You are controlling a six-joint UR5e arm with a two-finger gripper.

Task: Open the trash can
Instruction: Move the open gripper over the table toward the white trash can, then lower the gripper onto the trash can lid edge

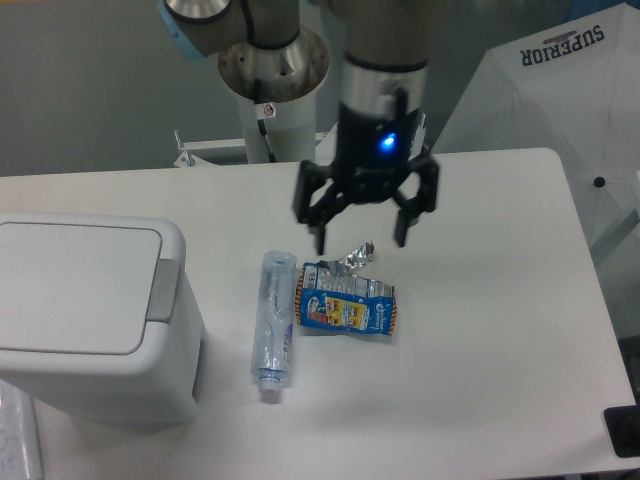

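Observation:
The trash can (90, 330) is a large boxy white bin at the left edge of the table. Its flat white lid (75, 285) lies shut, with a grey push tab (165, 290) on its right side. My gripper (360, 240) hangs open and empty above the middle of the table, well to the right of the bin. Its fingertips stand high above the torn top of a blue snack bag (347, 305). A blue light glows on the gripper's body.
A clear plastic bottle (273, 325) lies lengthwise between the bin and the snack bag. The robot's base column (272, 90) stands at the table's far edge. A white umbrella-like cover (560, 100) stands off the table's far right.

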